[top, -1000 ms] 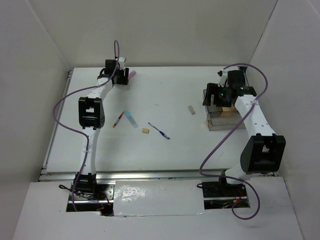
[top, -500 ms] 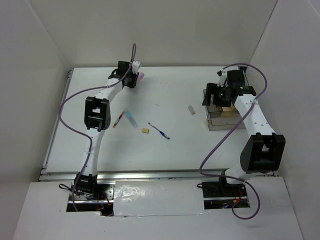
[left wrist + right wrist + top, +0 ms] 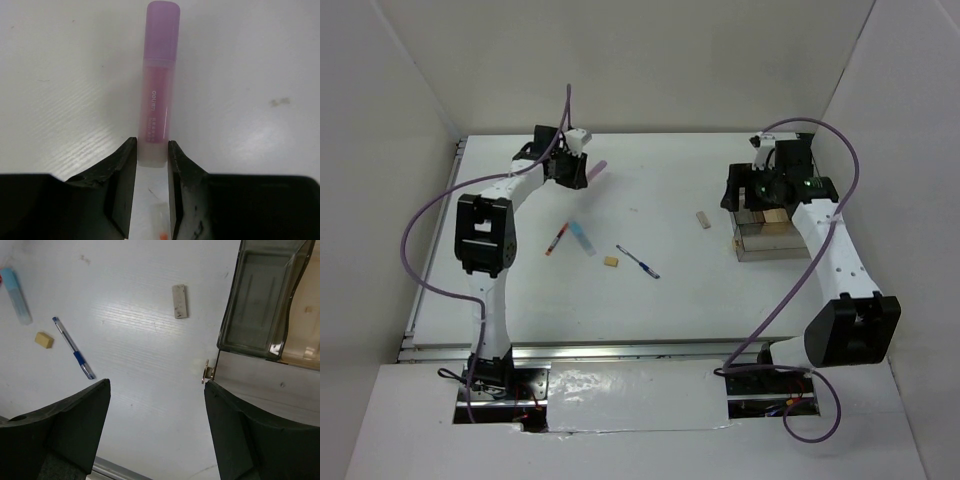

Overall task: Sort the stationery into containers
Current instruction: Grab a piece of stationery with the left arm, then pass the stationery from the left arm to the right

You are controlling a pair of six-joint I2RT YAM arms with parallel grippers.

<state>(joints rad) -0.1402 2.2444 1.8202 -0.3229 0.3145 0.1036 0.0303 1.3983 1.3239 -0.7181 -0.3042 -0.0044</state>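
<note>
Left hand [image 3: 151, 150] clamped on pink bar [image 3: 159, 75], right hand [image 3: 157, 386] spread wide by tray [image 3: 760, 247], tan piece [image 3: 776, 217] inside beside smoky-grey section [image 3: 260, 295]

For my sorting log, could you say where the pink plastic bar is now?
Top view, left of centre on the table: the pink plastic bar sits clamped between the left jaws.

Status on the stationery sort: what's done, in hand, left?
Done: unclear. The right arm hides most of the tray, and its smoky-grey section looks empty.
In hand: the left hand is shut on the pink bar. The right hand is open and empty beside the tray.
Left: light-blue bar, red pen, tan cube, blue pen and beige block lie loose on the table.
</note>
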